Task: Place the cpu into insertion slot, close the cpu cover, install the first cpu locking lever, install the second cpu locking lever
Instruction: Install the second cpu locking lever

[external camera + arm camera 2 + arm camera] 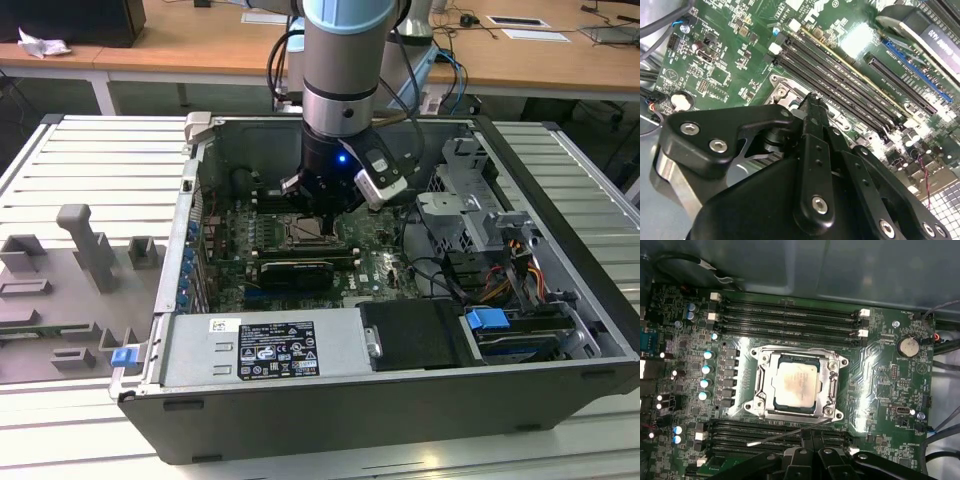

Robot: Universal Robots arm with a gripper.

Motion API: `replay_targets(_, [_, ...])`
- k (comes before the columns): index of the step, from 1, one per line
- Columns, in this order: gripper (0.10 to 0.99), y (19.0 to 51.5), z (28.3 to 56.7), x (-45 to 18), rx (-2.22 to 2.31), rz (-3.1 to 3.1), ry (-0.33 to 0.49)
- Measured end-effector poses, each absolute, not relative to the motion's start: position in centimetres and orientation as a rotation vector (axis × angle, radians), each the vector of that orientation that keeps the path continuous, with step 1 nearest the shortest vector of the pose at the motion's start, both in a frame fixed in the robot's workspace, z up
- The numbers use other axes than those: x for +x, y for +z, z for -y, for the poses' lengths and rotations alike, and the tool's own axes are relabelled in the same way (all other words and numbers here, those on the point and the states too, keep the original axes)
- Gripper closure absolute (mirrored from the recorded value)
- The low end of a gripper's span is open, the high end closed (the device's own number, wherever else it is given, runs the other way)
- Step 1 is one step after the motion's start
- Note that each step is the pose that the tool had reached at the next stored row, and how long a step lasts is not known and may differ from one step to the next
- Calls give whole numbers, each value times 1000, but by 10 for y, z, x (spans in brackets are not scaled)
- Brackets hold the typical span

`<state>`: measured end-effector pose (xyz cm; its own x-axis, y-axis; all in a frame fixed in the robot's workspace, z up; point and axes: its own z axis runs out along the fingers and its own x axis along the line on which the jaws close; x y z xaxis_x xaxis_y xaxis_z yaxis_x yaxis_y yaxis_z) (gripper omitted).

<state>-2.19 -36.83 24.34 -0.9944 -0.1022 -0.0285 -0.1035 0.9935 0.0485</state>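
- Behind the work area I see wooden desks, and nearer the camera a ribbed pale-grey metal table (90,160) carries an open dark-grey computer case (560,300) lying on its side.
- On that table, toward the exterior view's left of the case, sits a grey moulded fixture tray (70,270) with upright blocks.
- Inside the case lies the green motherboard (880,375), with long black memory slots (790,315) on two sides of the socket.
- From above, my silver and pale-blue robot arm (345,60) reaches straight down into the case, and its black gripper (318,205) hangs just over the socket area.
- The small square cpu (794,382) with its pale silver-grey top sits flat in the socket.
- Around it the shiny silver cpu cover (832,382) lies closed, its square opening framing the chip.
- A thin silver wire locking lever (785,436) slants across the memory slots beside the socket, close to the gripper's black linkages.
- In both wrist views I see the black linkages, and the jaws are shut, with hold of nothing.
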Motion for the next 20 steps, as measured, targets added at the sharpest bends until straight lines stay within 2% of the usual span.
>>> replay_targets(12, [980,242,382,-23,-160,-3116,80])
replay_targets(20, [980,240,382,-49,-161,-3115,94])
